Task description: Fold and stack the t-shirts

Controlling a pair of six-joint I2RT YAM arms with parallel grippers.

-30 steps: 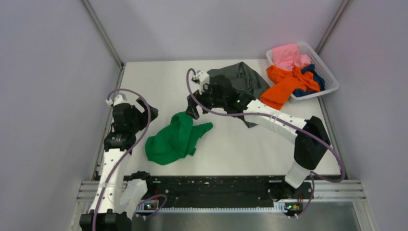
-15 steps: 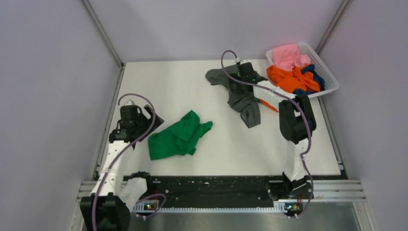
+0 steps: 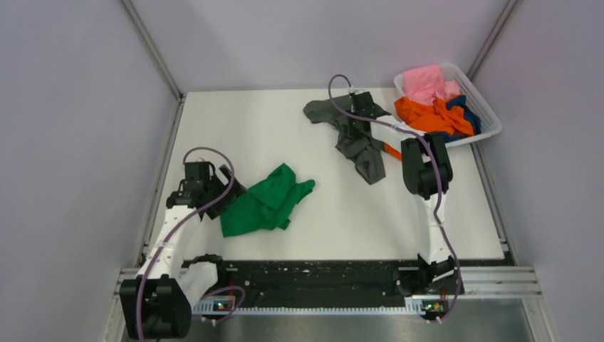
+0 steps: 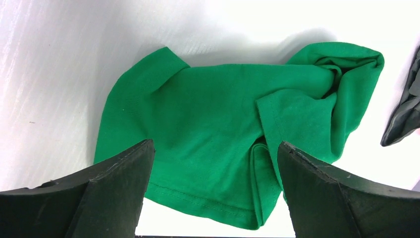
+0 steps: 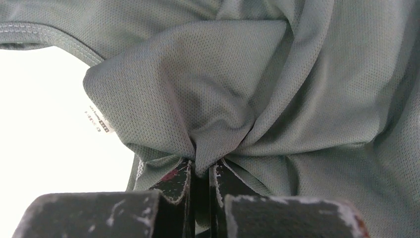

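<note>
- Left end effector (image 4: 214, 146) released, jaws spread wide over the crumpled green tee (image 4: 223, 124) on the desk (image 3: 356, 214).
- Right end effector (image 5: 200, 171) clenched, pinching the bunched dark grey tee (image 5: 257, 84).

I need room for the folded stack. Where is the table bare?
Bare: the far left corner of the table, beside the grey shirt; the near middle, between the green shirt and the right arm. Crowded: around the basket.

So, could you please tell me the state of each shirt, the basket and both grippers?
green t-shirt: crumpled, unheld.
dark grey t-shirt: bunched, gripped.
white basket: upright, holding shirts.
orange t-shirt: crumpled in basket.
pink t-shirt: crumpled in basket.
blue t-shirt: mostly buried.
left gripper: jaws open.
right gripper: jaws shut on dark grey t-shirt.
</note>
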